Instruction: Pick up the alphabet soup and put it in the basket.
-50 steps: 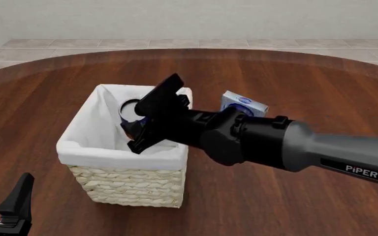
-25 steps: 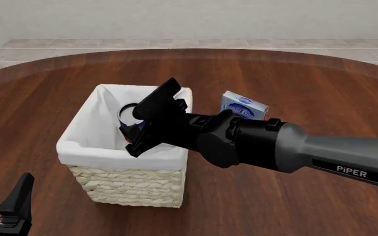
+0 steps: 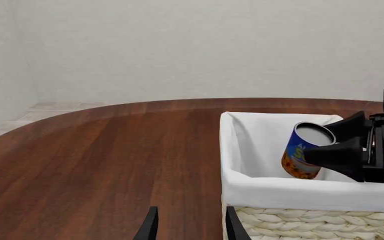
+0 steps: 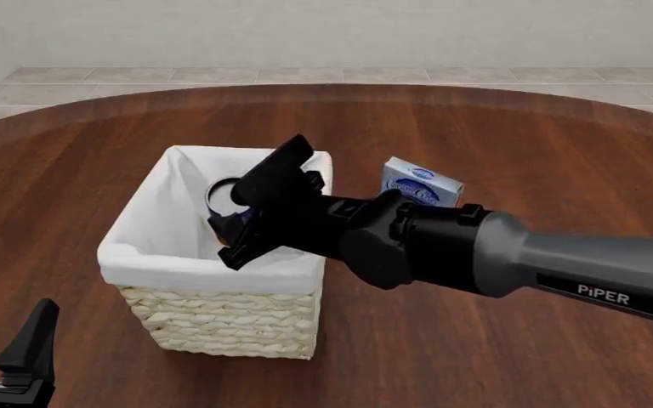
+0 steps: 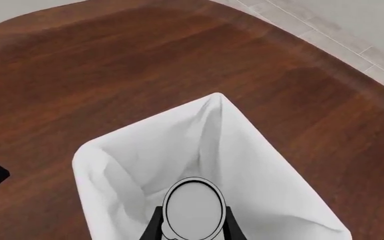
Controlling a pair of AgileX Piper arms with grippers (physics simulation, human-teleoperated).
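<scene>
The alphabet soup can [image 4: 224,196], blue label with an orange-red lower band, hangs tilted inside the mouth of the woven basket [image 4: 145,255] with its white lining. My right gripper [image 4: 247,212] is shut on the can, one finger on each side of it. The right wrist view shows the can's pale top [image 5: 192,207] over the lining [image 5: 112,145]. In the left wrist view the can [image 3: 304,152] sits inside the basket's mouth, with a dark right finger [image 3: 339,150] against it. My left gripper [image 4: 3,340] is open and empty, low at the near left.
A blue-and-white box [image 4: 421,183] lies on the dark wood table just right of the basket, behind my right arm. The round table's far edge curves in front of a tiled floor and pale wall.
My right gripper has carried the can a little left and down into the basket's mouth, then held nearly still. The left arm has not moved.
</scene>
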